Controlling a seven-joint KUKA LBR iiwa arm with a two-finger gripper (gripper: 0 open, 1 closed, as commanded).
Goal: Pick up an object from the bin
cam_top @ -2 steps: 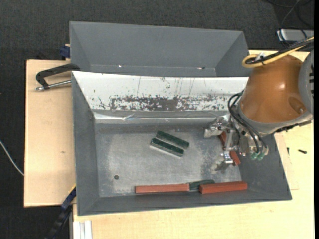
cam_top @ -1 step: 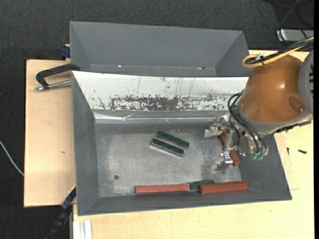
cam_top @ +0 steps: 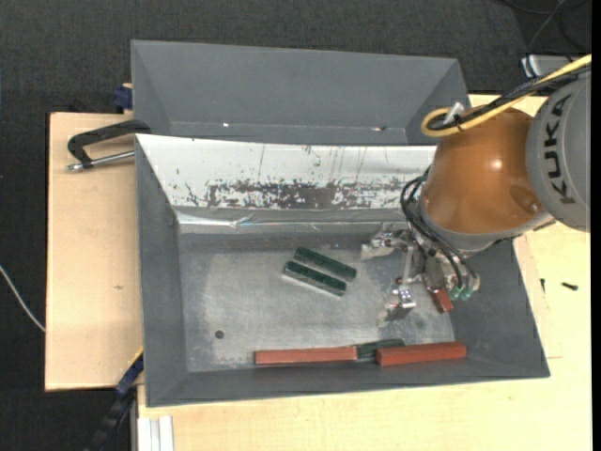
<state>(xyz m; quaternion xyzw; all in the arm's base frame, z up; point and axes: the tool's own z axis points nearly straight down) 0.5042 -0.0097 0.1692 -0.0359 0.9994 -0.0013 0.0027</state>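
My gripper [cam_top: 392, 275] hangs over the bin floor right of centre, below the arm's orange cover. Its two metal fingertips stand apart, one towards the back wall and one [cam_top: 402, 304] towards the front. It is open, and only bare floor shows between them. A dark green object [cam_top: 320, 272] made of two flat parallel bars lies just left of the gripper, apart from it. Along the front wall lies a long red-brown bar [cam_top: 361, 353] with a dark green piece at its middle, a little below the front fingertip.
The arm reaches in from the right and hides the bin's right back corner. A small dark spot marks the floor at the front left. The back wall is scratched and shiny.
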